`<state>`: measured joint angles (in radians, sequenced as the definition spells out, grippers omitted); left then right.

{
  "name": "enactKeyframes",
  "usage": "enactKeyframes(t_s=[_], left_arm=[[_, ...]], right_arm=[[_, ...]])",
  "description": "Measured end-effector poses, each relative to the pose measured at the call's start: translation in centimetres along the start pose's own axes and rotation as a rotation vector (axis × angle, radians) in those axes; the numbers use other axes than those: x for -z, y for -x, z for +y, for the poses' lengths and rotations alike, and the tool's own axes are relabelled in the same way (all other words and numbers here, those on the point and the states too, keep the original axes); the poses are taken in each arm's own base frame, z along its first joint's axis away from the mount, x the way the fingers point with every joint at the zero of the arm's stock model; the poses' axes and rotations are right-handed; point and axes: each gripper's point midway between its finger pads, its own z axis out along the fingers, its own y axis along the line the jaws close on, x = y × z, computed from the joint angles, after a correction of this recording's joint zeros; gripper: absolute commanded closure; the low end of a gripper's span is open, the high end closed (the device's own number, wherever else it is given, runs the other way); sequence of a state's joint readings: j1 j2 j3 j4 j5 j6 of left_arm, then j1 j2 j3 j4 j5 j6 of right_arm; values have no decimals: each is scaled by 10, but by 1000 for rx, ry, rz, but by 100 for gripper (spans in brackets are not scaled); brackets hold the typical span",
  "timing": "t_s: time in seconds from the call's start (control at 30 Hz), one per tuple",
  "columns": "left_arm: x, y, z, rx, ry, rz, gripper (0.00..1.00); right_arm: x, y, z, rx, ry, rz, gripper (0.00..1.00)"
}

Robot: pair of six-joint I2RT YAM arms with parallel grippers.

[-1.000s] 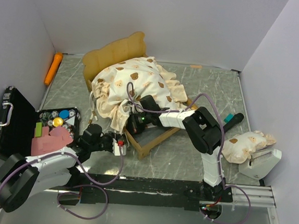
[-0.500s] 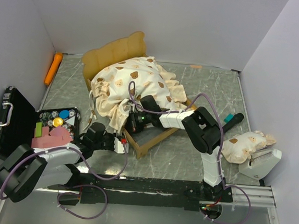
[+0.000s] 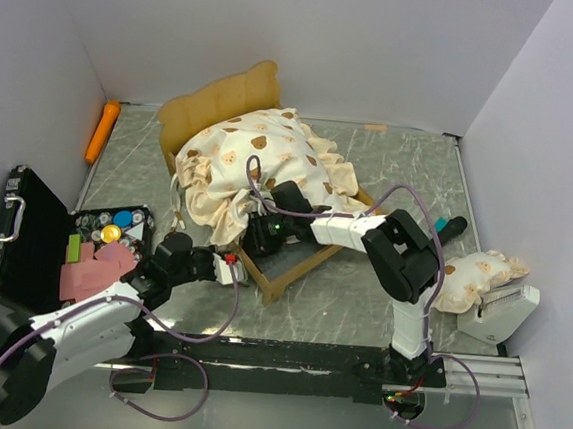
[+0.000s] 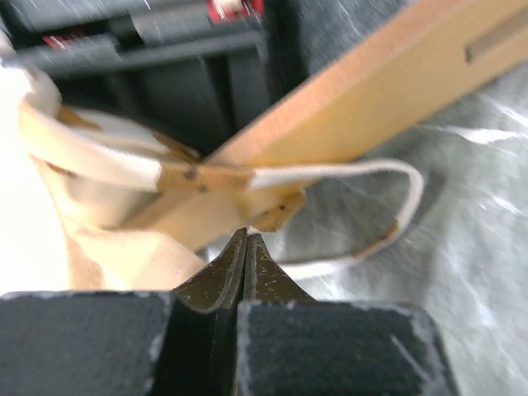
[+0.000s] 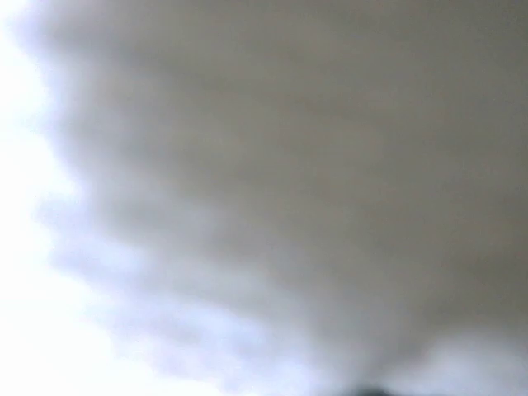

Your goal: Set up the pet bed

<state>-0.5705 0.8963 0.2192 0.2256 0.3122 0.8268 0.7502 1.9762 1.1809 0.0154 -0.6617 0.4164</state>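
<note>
- Pet bed (image 3: 300, 263): sits left of centre on the table (image 3: 358, 311), skewed to the table edges, with the headboard (image 3: 221, 98) toward the far wall.
- Mattress (image 3: 261, 157): lies on the bed but is not seated. It is bunched toward the headboard end and spills over the left side. The near end of the bed shows bare base inside the rails.
- Pillow (image 3: 477, 269): lies on the table at the far right, well apart from the bed and just beside a pale holder (image 3: 504, 312). I judge that it has not been placed.
- Left gripper (image 4: 246, 246): sits at the near corner of the bed with its jaws fully closed, tips meeting. I see nothing pinched between them. A cream elastic strap (image 4: 363, 177) and a tan tab of the mattress hang just beyond the tips, against the wooden rail (image 4: 388, 91).
- Right gripper (image 3: 261, 234): reaches in under the near edge of the mattress. Its fingers are hidden by the fabric in the overhead view, and its own camera shows only a blur of cloth. I cannot tell whether it is open or gripping.
- Progress: I rate the task as under way, short of half.
- Remaining steps: spread the mattress flat over the whole base, secure the corner strap if required, then bring the pillow across to the headboard end.
- Black case (image 3: 23, 242): lies open at the left edge and is not part of the job.
</note>
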Motion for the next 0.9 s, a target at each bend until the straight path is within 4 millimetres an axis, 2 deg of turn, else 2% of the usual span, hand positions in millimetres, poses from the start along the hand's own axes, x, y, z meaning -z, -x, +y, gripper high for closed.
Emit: enactKeyframes(t_s=[0.07,0.17,0.3,0.43,0.67,0.9], left_arm=[[4,-3,-4,19,-18,22,99],[10,-5,-9,44,-47,53,99],[17,-10,-18,91,-97,105,99],[29,-10,-25,133,-130,138,99],[47,10,-24,187,-157,126,99],[63,15,-38,214,-208,115,99]], right_arm=[[5,0,-2,19,-30,1,50],[14,1,-4,51,-74,-2,48],[38,4,8,104,-100,-14,44],[59,-9,9,147,-146,11,42],[93,-30,11,265,-197,56,39],[138,-51,45,429,-112,44,33]])
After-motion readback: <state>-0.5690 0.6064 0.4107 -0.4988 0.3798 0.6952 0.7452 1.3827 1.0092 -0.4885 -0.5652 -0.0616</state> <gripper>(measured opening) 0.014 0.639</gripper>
